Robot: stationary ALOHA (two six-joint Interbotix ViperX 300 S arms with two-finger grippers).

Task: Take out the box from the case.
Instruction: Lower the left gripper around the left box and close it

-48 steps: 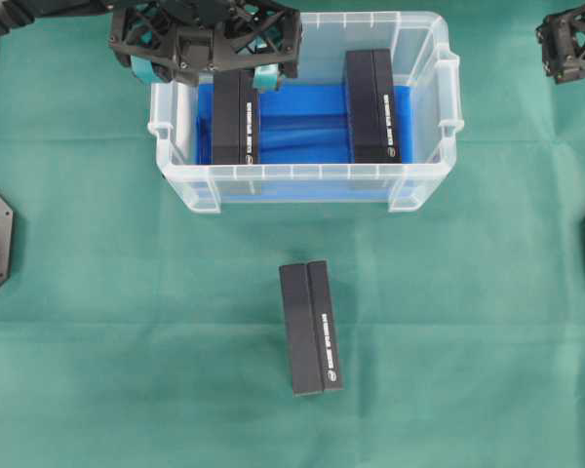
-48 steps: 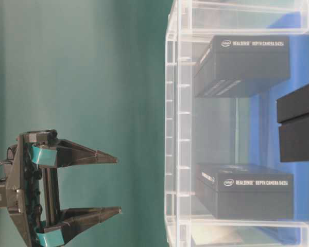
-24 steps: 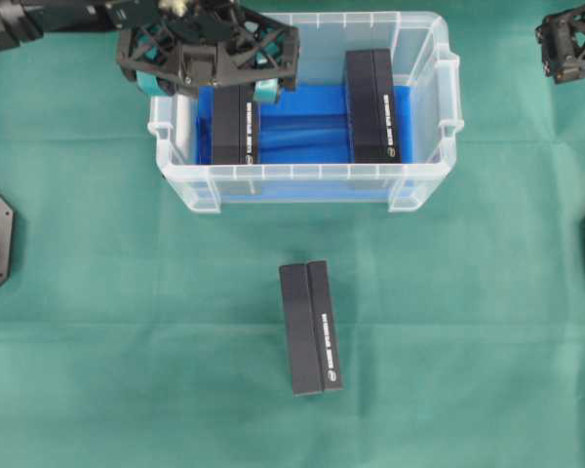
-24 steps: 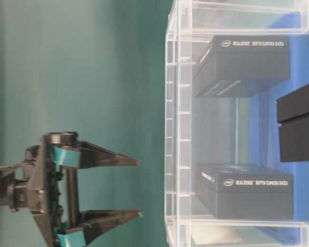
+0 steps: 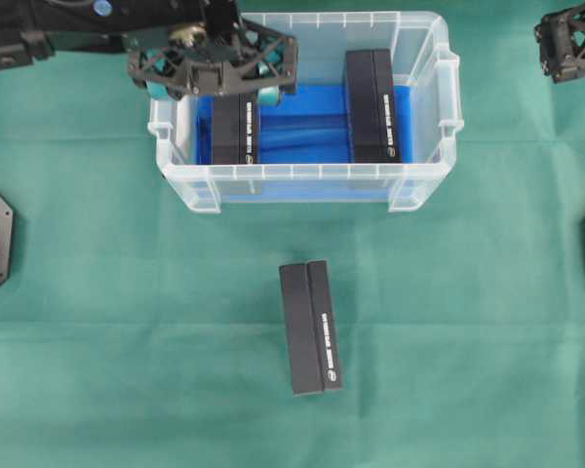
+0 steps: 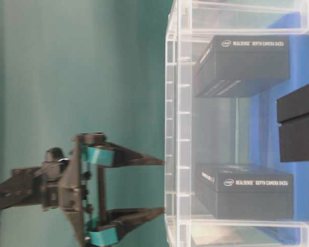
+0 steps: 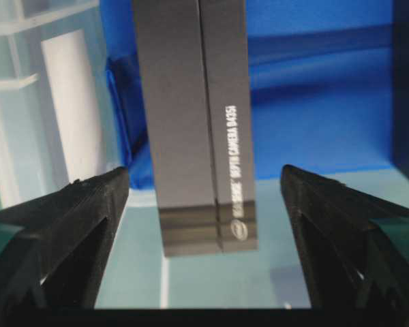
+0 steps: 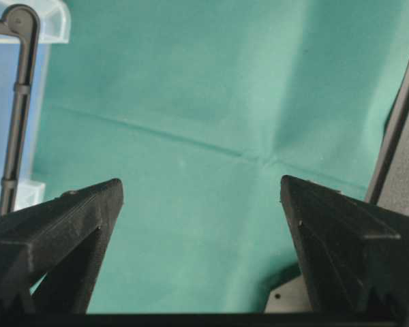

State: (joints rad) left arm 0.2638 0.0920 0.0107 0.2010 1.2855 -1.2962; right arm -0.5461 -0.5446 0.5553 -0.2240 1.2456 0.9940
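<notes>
Lowering left fingers point(image 7: 75, 211) are still above the box point(image 7: 194, 122), untouched

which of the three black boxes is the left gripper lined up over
The left box in the case, framed between the open left gripper. The other cased box sits toward the right end; the third lies outside on the green cloth.

Both arms are matte black. The left claw point(image 6: 157, 186) has long tapered black fingers point(image 6: 139, 160), teal pads near their roots and an open lattice frame; the right claw point(image 8: 201, 225) is equally black.
</notes>
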